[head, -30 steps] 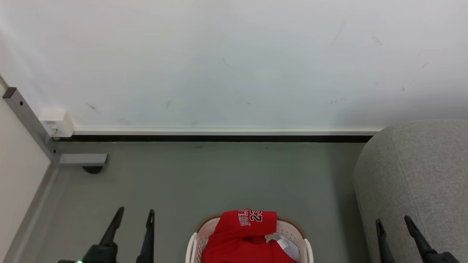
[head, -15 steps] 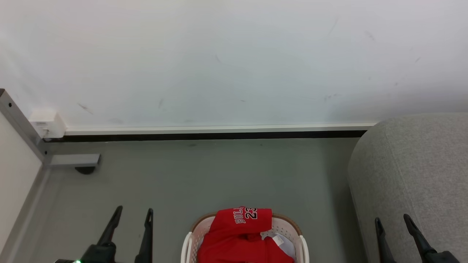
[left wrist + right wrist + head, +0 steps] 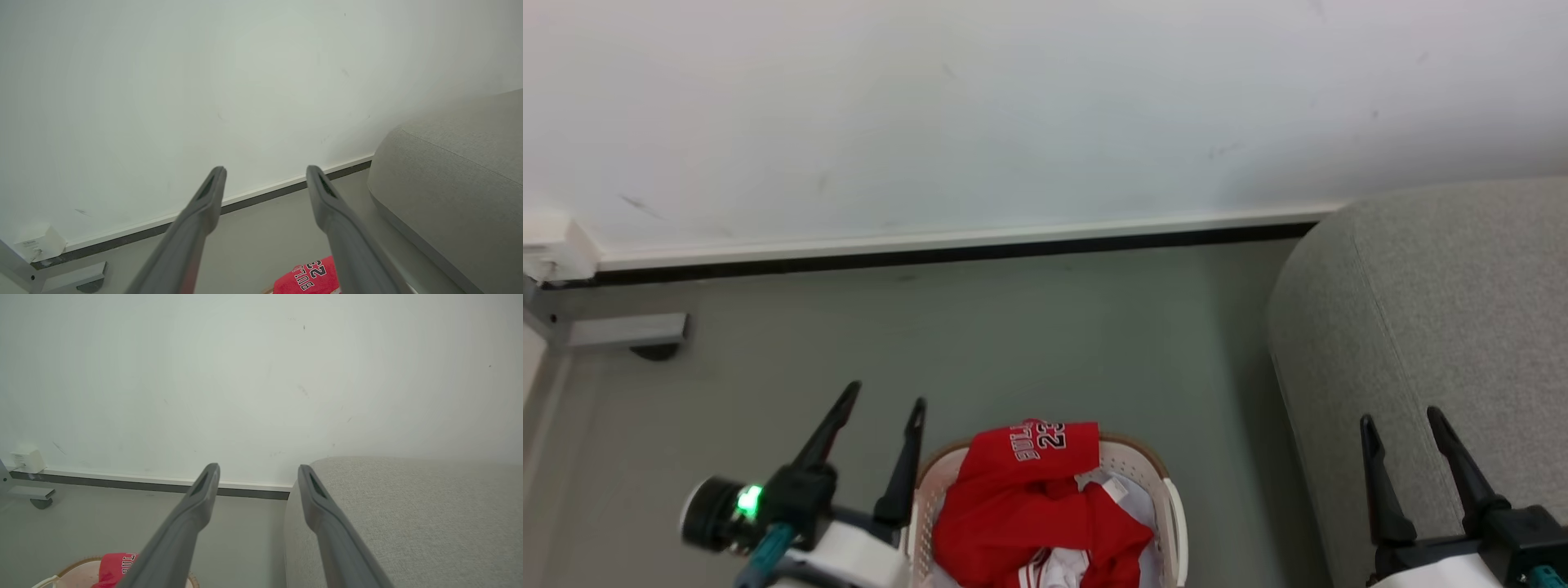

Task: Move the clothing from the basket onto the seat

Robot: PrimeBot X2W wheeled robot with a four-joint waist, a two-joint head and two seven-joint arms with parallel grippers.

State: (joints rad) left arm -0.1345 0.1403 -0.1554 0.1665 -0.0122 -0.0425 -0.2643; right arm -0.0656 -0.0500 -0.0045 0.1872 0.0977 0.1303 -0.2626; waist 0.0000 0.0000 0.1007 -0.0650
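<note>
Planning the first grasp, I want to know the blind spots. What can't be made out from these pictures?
Near end of the basket: cut off by the head view's bottom edge.
Number of pieces in the clothing: the top folds hide what lies under them.
Full extent of the sofa: cut off by the head view's right edge.
Print on the white label in the basket: too small to read.

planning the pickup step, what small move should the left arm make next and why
Probably swing the left tool to its right and down over the clothing. The tool is open and empty, hanging just beside the basket rim. The red pile sits heaped and ungrasped inside, and nothing lies on the seat yet.
</note>
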